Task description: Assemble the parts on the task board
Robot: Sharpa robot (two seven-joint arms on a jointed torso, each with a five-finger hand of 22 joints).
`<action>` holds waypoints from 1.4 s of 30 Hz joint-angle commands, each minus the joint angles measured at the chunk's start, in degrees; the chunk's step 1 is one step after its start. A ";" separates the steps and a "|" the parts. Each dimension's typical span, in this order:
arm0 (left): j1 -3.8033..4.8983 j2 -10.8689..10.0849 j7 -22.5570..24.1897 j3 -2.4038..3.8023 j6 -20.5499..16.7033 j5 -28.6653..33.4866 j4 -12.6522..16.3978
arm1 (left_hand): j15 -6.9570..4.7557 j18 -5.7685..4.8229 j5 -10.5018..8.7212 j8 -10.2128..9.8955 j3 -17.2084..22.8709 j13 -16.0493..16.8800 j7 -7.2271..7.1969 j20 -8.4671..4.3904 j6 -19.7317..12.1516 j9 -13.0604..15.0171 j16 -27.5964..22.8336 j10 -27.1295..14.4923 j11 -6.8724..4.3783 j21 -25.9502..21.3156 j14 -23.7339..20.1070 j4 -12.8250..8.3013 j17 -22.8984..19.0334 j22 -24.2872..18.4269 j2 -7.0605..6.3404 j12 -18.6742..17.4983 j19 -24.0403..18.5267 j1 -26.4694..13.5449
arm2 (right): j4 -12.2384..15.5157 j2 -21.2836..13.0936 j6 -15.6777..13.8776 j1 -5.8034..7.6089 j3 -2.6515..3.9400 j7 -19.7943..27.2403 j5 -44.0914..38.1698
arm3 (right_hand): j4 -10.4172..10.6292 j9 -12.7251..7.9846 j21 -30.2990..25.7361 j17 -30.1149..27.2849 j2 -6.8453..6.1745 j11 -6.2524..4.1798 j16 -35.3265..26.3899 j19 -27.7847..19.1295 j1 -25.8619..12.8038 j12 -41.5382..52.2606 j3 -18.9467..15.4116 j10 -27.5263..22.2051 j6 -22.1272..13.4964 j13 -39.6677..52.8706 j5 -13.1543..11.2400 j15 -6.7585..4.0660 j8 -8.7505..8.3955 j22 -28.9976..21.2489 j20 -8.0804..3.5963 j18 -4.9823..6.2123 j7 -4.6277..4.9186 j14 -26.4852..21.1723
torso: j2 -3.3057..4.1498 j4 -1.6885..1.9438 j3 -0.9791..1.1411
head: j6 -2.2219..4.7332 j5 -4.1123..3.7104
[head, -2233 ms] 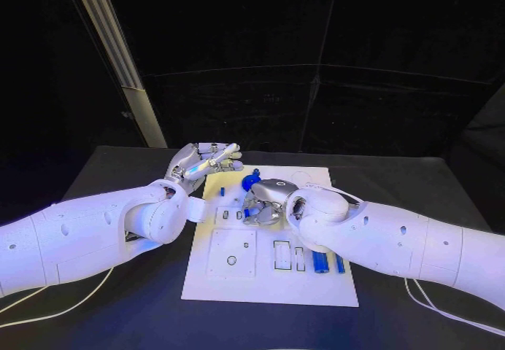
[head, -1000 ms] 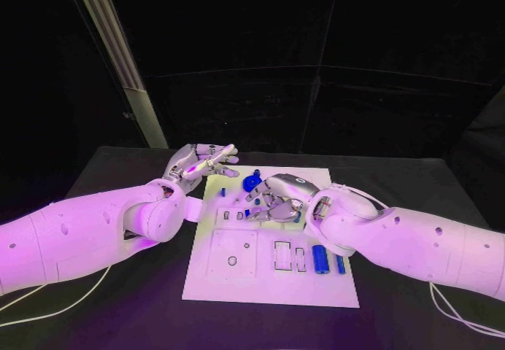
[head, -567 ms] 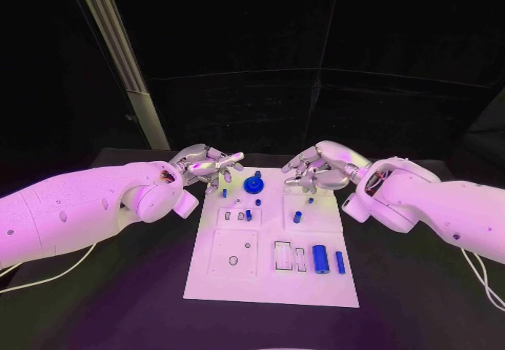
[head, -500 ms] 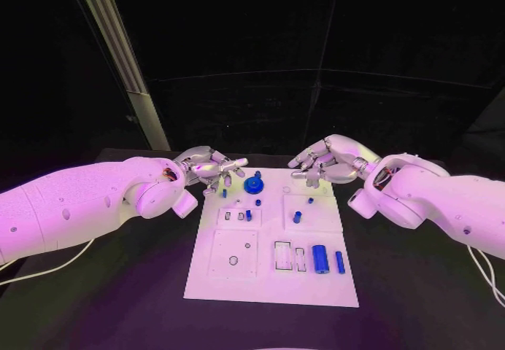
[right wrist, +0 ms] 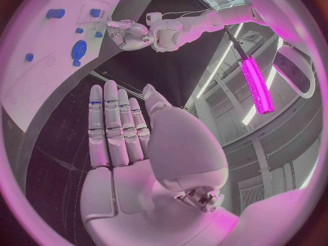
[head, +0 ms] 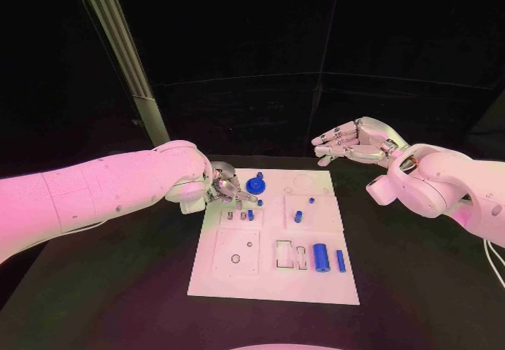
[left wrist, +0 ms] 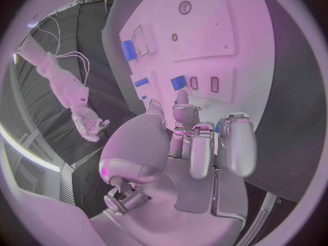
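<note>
The white task board [head: 268, 281] lies mid-table with several blue parts on it: a round toothed piece [head: 256, 187] near its far left, small pegs [head: 299, 216] in the middle, and two cylinders [head: 320, 257] at the near right. My left hand [head: 222, 187] sits low at the board's far left edge beside the round piece, fingers loosely bent, nothing visible in them. The left wrist view shows that hand [left wrist: 194, 147] over the board [left wrist: 205, 49]. My right hand [head: 352, 143] hovers high beyond the far right corner, palm flat [right wrist: 130, 147], holding nothing.
A pale upright post [head: 131, 80] stands behind the table at the far left. Black tabletop [head: 126, 292] surrounds the board on all sides. Empty rectangular slots [head: 282, 253] sit in the board's near half.
My right hand lifted off the board's middle and swung up to the far right, opening out. My left hand came down from its raised position to the board's far left edge.
</note>
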 commanded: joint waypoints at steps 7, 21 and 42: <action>0.30 3.71 -8.59 -0.58 3.67 -5.39 -2.47 | -0.80 -0.84 -0.16 4.50 -1.99 2.50 -0.55 -0.24 -2.07 4.65 0.17 0.10 -0.37 1.53 5.94 -0.03 15.06 2.66 0.46 2.54 1.64 0.10 | -0.62 0.52 -0.15 0.18 0.06 0.87 1.14 | -0.45 -0.05 -1.33 -0.86 -0.51 0.34 -1.71 0.55 -0.72 -1.00 -0.49 0.21 0.15 -1.20 0.66 0.35 -0.71 -0.78 0.28 0.28 0.29 0.55 | -0.14 -0.11 0.07 | -0.14 0.18; 0.32 6.64 -9.11 -0.76 5.29 -5.48 -4.30 | -0.91 -0.93 -0.20 7.28 -2.97 3.09 -0.72 -0.35 -3.82 7.89 0.17 0.01 -0.54 1.89 5.94 -0.11 15.06 3.33 0.97 3.26 1.73 0.53 | -1.70 1.57 0.63 0.19 0.05 0.02 0.64 | -1.08 -0.02 -2.50 -1.52 -0.94 0.64 -3.05 0.57 -0.79 -1.65 -1.01 -0.13 -0.18 -2.00 1.44 0.65 -0.83 -1.41 0.56 0.27 0.53 0.47 | 0.02 -0.03 0.01 | -0.72 0.32; 0.27 8.68 -8.62 -1.14 6.82 -5.47 -5.30 | -0.92 -0.94 -0.11 8.67 -2.27 3.23 -0.75 -0.36 -5.01 9.78 0.17 -0.10 -0.56 1.95 5.94 -0.66 15.06 3.48 1.66 3.47 1.69 2.32 | -2.75 2.48 1.40 0.19 0.04 -1.26 -1.57 | -1.67 0.00 -3.36 -1.95 -0.72 0.76 -3.92 0.64 -0.58 -1.99 -1.08 -0.36 -0.50 -2.49 2.23 0.77 -0.82 -1.80 0.74 0.30 0.65 0.49 | -0.02 -0.05 0.03 | -1.67 0.09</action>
